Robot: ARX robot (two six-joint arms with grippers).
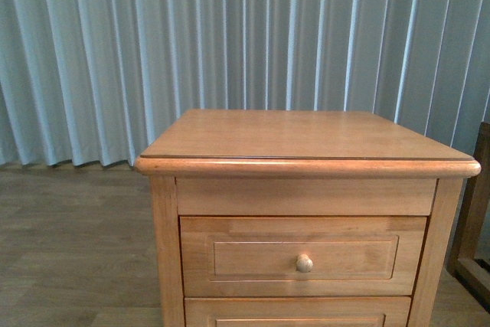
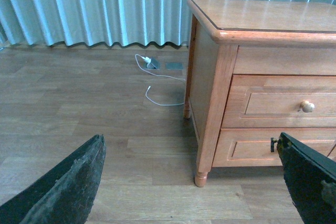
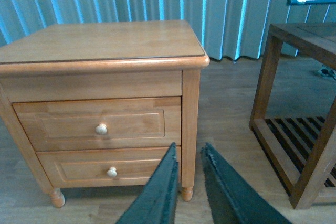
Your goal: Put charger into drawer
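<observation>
The drawer is the upper one of a honey-coloured wooden cabinet; it is shut, with a round pale knob. It also shows in the left wrist view as the drawer and in the right wrist view as the drawer. The charger is at a floor socket behind the cabinet's left, in the left wrist view. My left gripper hangs open over the floor, left of the cabinet and well short of it. My right gripper is open and empty, low in front of the cabinet's right front leg. Neither arm shows in the front view.
A similar lower drawer sits shut beneath the upper one. A dark wooden slatted rack stands on the cabinet's right. A white cable runs from the charger at a floor socket behind the cabinet's left. Curtains hang behind.
</observation>
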